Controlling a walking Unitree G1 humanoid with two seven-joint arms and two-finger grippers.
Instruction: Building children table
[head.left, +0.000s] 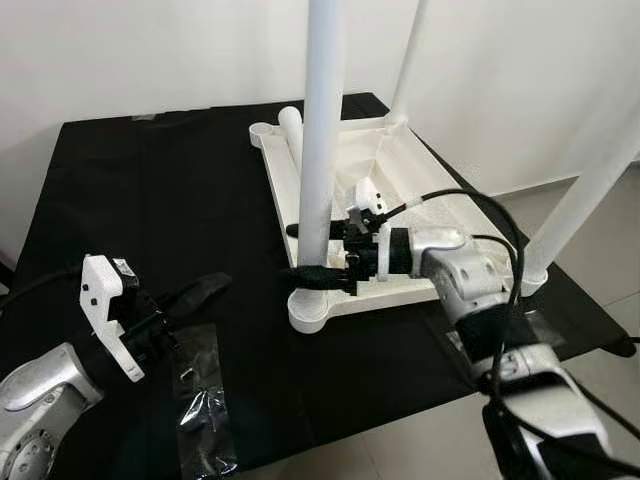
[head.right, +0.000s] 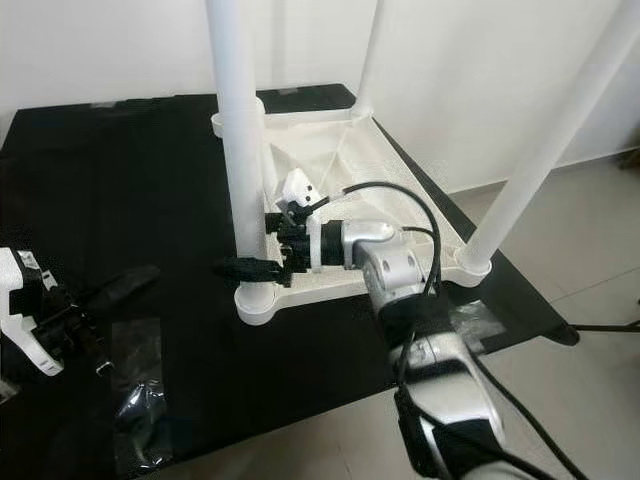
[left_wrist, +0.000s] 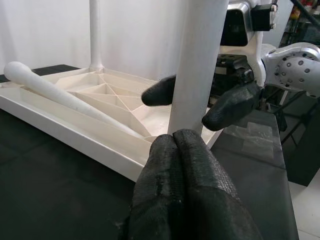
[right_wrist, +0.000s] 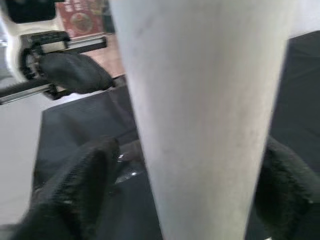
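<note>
A white children's table top (head.left: 272, 185) lies upside down on a black mat (head.left: 150, 200). Three white legs stand in its corners. My right gripper (head.left: 300, 252) is open around the near-left leg (head.left: 322, 120) just above its socket, one black finger on each side. In the right wrist view that leg (right_wrist: 200, 125) rises between the fingers (right_wrist: 75, 190). A loose fourth leg (head.left: 292, 130) lies inside the top along its left rim. My left gripper (head.left: 215, 285) hovers well above the mat, left of the table, shut and empty, pointing at the near-left leg.
Clear plastic bags (head.left: 205, 400) lie on the mat near its front edge, below my left gripper. The other upright legs stand at the back (head.left: 410, 50) and the right (head.left: 590, 190). A white wall is close behind; bare floor lies to the right.
</note>
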